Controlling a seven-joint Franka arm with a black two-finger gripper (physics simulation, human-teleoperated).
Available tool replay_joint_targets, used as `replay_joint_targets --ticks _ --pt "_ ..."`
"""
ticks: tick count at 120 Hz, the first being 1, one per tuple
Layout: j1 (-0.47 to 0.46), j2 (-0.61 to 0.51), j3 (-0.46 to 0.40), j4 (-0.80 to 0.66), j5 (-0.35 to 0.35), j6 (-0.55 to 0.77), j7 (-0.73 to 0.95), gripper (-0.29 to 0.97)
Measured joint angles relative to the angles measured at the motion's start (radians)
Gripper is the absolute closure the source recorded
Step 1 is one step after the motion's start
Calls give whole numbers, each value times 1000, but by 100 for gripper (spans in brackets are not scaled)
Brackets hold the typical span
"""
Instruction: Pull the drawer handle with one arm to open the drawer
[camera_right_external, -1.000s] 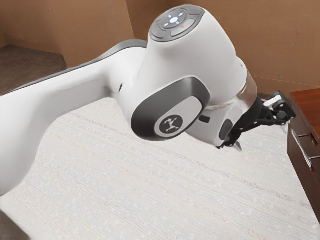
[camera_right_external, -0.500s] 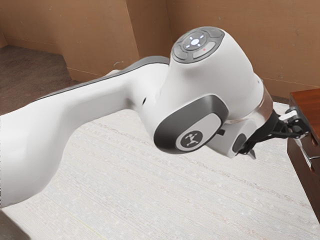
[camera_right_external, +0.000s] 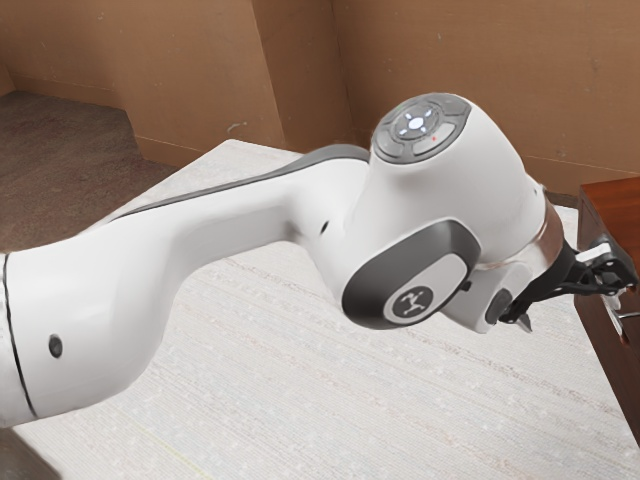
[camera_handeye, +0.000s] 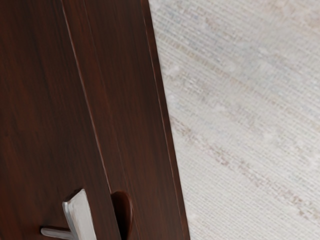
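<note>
- Exterior view: the black gripper (camera_right_external: 603, 272) is right at the dark wooden drawer cabinet (camera_right_external: 604, 338) on the exterior view's right, near its silver handle (camera_right_external: 629, 314). I cannot tell whether the gripper is spread or closed.
- Wrist view: the handle is on the drawer front (camera_handeye: 50, 100), beside the pale table (camera_handeye: 250, 125).

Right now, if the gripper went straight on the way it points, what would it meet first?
Most likely the dark drawer front, close beside its metal handle. The gripper aims at it; whether wood or handle comes first is unclear.
</note>
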Motion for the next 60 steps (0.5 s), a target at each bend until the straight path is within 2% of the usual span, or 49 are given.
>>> replay_joint_targets --ticks 60 --pt "37 71 2 36 -3 72 14 6"
